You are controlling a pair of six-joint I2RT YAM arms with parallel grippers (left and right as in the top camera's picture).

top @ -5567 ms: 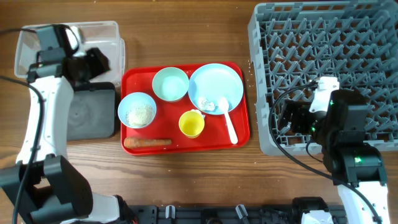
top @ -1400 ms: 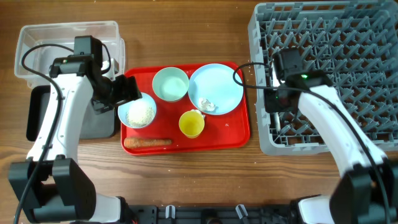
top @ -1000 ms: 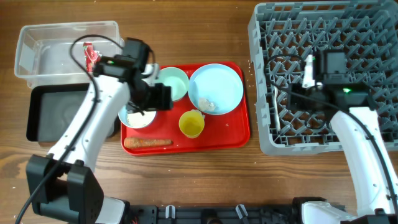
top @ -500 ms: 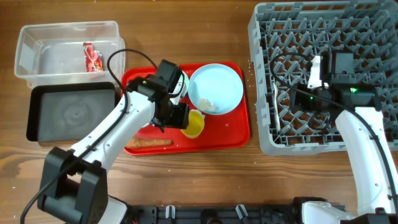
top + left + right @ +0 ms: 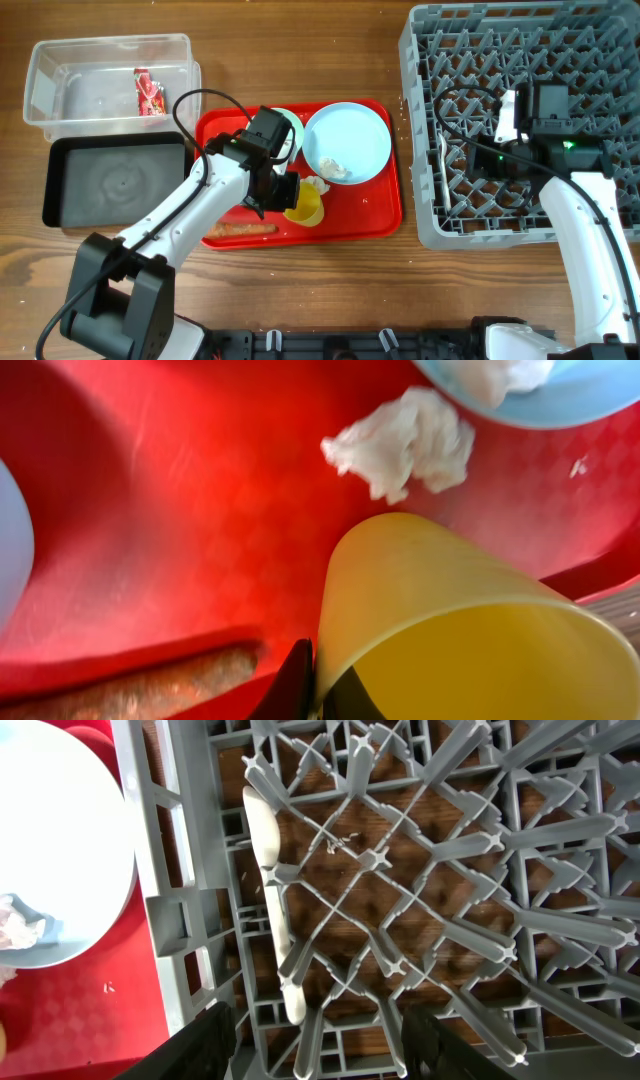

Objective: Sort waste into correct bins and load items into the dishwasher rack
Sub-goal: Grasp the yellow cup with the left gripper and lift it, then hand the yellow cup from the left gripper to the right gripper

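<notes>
Risk first: the left gripper (image 5: pixel 318 685) has the yellow cup (image 5: pixel 450 620) by one thin stretch of rim, apparently one finger inside the wall and one outside. The cup is tilted over the red tray (image 5: pixel 180 510); cannot tell whether it is off the surface. A pinch that narrow and off-centre could let the cup swing or slip on a lift. A drop would likely land it on the tray, by the crumpled tissue (image 5: pixel 405 440) just beyond the cup or the food stick (image 5: pixel 150 685) along the near tray lip. The way to the dishwasher rack (image 5: pixel 520 60) runs right, past the pale-blue plate (image 5: pixel 347 140). A low carry might clip the plate rim or the rack's left wall. The other arm sits over that same left side of the rack, so crowding is possible. Sorting looks unfinished: only the red-and-white wrapper (image 5: pixel 148 92) lies in the clear tub (image 5: pixel 60 75) at far left, with the black tray (image 5: pixel 115 180) just near of it. Claws: left jaws nearly closed, clamped on the cup wall, holding nothing else. The right gripper (image 5: pixel 320 1040) hangs over the rack's left part, fingers partly open, carrying nothing. The white spoon (image 5: pixel 275 910) lies below it among the pegs, along the rack's left wall.
</notes>
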